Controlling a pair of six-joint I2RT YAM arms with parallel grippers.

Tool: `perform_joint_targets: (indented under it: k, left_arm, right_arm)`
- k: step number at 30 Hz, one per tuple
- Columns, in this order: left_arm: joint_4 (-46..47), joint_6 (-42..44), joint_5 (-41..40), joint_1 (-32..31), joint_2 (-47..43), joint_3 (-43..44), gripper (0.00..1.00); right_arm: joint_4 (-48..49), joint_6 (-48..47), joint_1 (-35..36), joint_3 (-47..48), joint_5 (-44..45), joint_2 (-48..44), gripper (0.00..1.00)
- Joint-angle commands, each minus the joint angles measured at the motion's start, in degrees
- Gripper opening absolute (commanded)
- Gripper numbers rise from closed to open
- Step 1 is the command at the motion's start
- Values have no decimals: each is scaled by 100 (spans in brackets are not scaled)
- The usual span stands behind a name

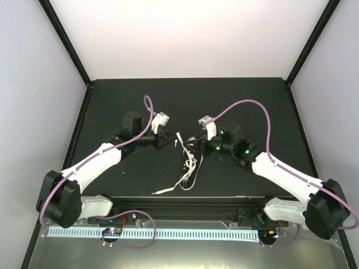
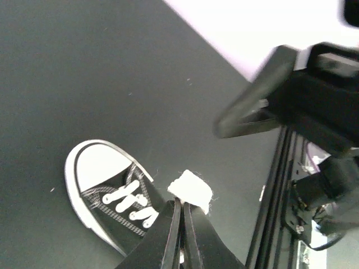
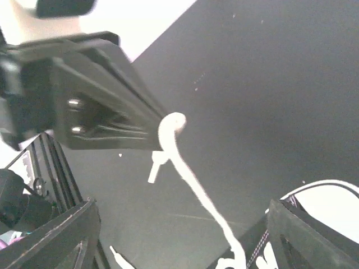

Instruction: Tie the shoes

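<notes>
The shoe (image 1: pixel 189 159), a small black sneaker with a white toe cap (image 2: pixel 98 165), lies mid-table between both arms. My left gripper (image 1: pixel 168 140) is shut on a bit of white lace (image 2: pixel 192 189), which sticks out past its tips (image 2: pixel 180 200) just beside the shoe's laced front. In the right wrist view that lace (image 3: pixel 193 185) runs taut from the left gripper's tip (image 3: pixel 168 124) down to the shoe. My right gripper (image 3: pixel 184 208) stands open, its fingers (image 3: pixel 56 238) wide on either side of the lace without touching it. A loose lace end (image 1: pixel 166 190) trails toward the near edge.
The black table (image 1: pixel 252 101) is bounded by white walls and black corner posts. A black rail (image 1: pixel 185 203) runs along the near edge by the arm bases. Purple cables (image 1: pixel 255 106) arch over each arm.
</notes>
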Motion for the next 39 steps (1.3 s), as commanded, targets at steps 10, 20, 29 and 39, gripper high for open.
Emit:
perform_joint_targets:
  k: [10, 20, 29, 39]
  left_arm:
    - [368, 77, 448, -266, -282, -13, 2]
    - [851, -441, -578, -731, -824, -1152, 76]
    - [49, -343, -2043, -2118, -405, -1491, 54]
    - [-122, -560, -2403, -2236, -1181, -2062, 46]
  right_arm:
    - [-95, -697, -618, 923, -1724, 1216, 45]
    - [33, -318, -624, 201, -191, 503, 2]
    - [83, 39, -628, -267, 128, 173, 2]
    - [133, 80, -629, -294, 166, 93, 2]
